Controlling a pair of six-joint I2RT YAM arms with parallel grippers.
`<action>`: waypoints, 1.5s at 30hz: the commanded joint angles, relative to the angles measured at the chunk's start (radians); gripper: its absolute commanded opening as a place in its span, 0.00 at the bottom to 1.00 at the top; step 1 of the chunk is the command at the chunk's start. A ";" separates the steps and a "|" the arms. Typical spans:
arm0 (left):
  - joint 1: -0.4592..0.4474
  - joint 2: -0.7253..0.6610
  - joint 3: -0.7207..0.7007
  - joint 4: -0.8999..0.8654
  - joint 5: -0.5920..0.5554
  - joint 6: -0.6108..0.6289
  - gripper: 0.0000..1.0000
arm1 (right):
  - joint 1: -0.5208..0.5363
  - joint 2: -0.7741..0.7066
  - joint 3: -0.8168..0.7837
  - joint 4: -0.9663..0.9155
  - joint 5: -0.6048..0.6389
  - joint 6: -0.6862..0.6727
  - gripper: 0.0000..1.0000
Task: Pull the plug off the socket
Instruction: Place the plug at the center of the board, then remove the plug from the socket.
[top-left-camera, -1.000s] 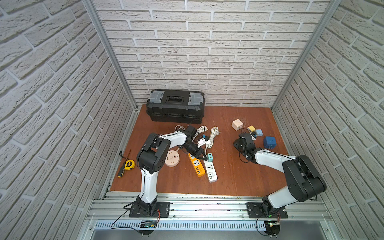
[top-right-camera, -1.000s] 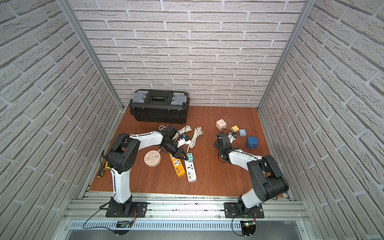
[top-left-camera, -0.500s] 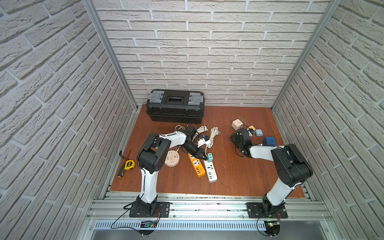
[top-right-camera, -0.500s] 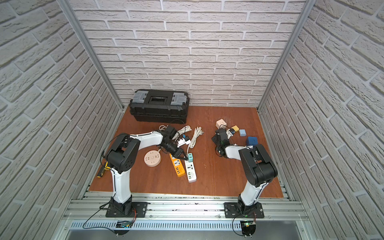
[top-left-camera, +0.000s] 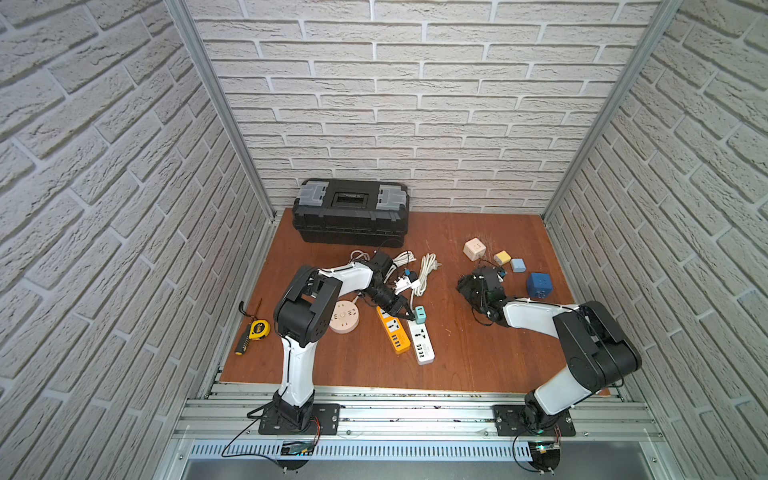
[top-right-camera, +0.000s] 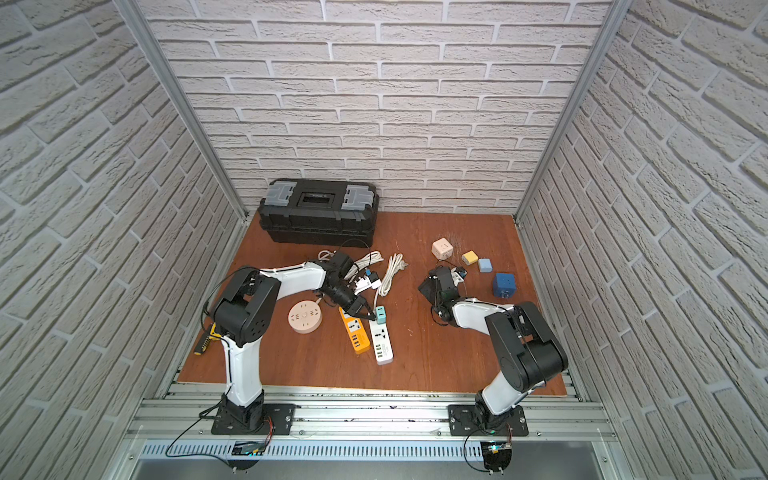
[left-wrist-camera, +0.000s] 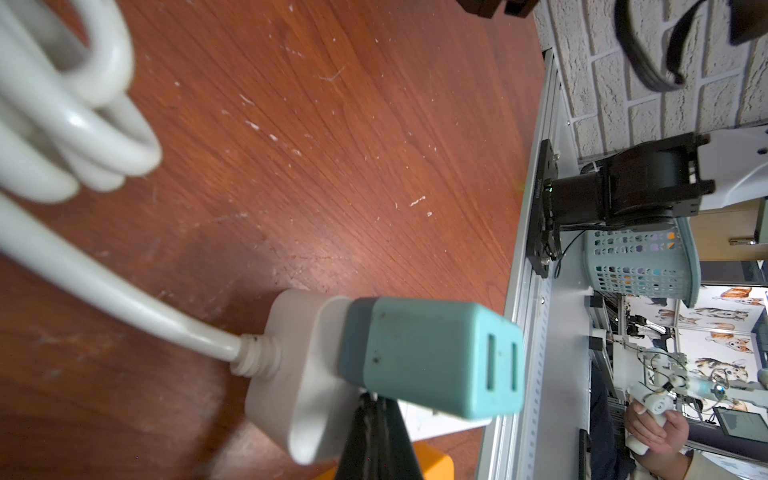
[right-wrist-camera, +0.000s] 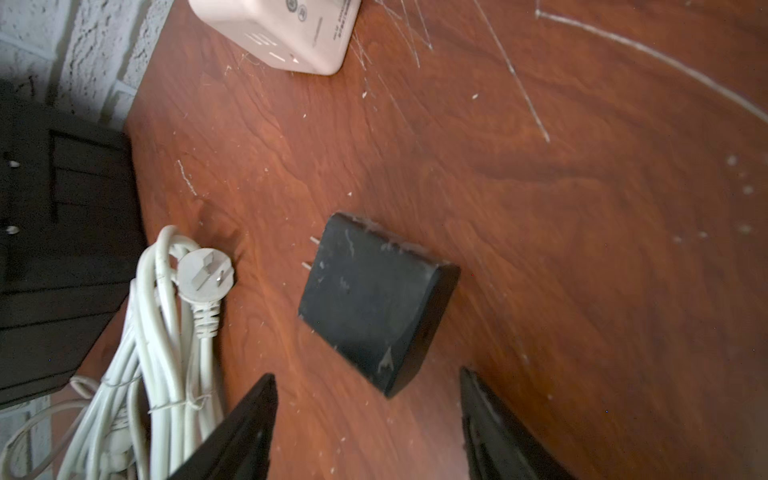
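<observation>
A teal plug (left-wrist-camera: 428, 357) sits in the end socket of the white power strip (left-wrist-camera: 299, 374), in both top views near the table's middle (top-left-camera: 419, 314) (top-right-camera: 380, 313). My left gripper (left-wrist-camera: 371, 401) is shut, its tips pressed on the strip just beside the teal plug, holding nothing. A black plug (right-wrist-camera: 374, 299) lies flat on the wood with its two prongs bare, out of any socket. My right gripper (right-wrist-camera: 366, 374) is open just behind it, fingers (right-wrist-camera: 245, 424) apart on either side and not touching it. In a top view the right gripper (top-left-camera: 478, 286) is at the right-centre.
An orange power strip (top-left-camera: 395, 332) lies beside the white one, a round pink socket (top-left-camera: 344, 317) to its left. Coiled white cables (top-left-camera: 424, 270), a black toolbox (top-left-camera: 351, 210) at the back wall, beige (top-left-camera: 474, 248), yellow (top-left-camera: 502, 258), light-blue (top-left-camera: 518, 264) and blue (top-left-camera: 539, 285) cubes, tape measure (top-left-camera: 259, 329).
My right gripper has opened and the black plug now lies free on the table; the right arm's elbow swung out to the right. The left arm has not moved.
</observation>
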 joint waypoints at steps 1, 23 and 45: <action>0.018 0.060 -0.040 0.003 -0.176 0.007 0.00 | 0.019 -0.089 -0.011 -0.079 0.015 -0.028 0.74; 0.018 0.054 -0.039 0.000 -0.174 0.004 0.00 | 0.413 -0.329 0.148 -0.513 0.090 -0.495 0.54; 0.019 0.058 -0.040 0.000 -0.173 0.005 0.00 | 0.566 -0.054 0.243 -0.415 0.080 -0.525 0.45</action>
